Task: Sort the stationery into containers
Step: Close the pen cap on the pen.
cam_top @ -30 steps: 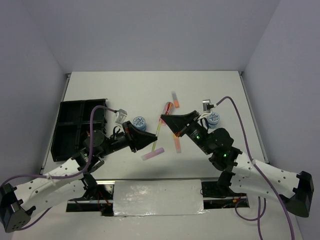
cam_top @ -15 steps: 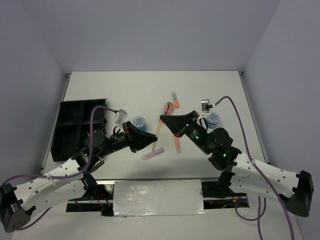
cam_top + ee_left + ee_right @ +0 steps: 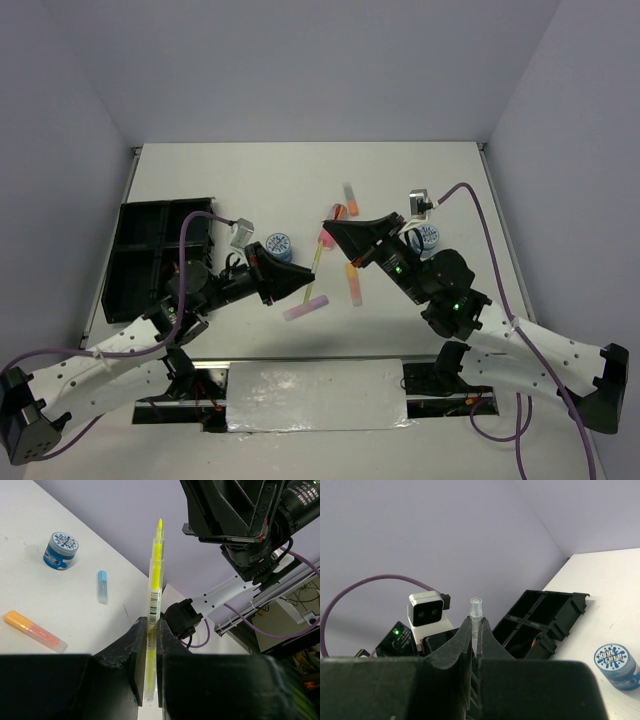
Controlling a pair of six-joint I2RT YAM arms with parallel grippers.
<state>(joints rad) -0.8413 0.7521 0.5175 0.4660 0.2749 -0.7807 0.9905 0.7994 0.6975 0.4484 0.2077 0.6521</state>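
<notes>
Two arms are gripping a pen and its cap above a white table, part-way through the sort. The left gripper is clenching a thin yellow pen around its middle, the tip slanting up and away from the fingers. The right gripper is pinching a small clear pen cap, one end poking out between its closed fingers. The black plastic organiser tray, split by dividing walls, is sitting at the table's left side, well apart from both grippers. Loose items are waiting: a round blue-white patterned jar just beside the left gripper, a second jar by the right arm, a short lilac stick, an orange stick, a light-blue stick and a pink-orange highlighter. The step in hand appears to be uncapping the yellow pen. Next, the left arm needs to swing its pen over a compartment, lower it level and let go, while the right arm — facing the longer reach — likely waits its turn.
</notes>
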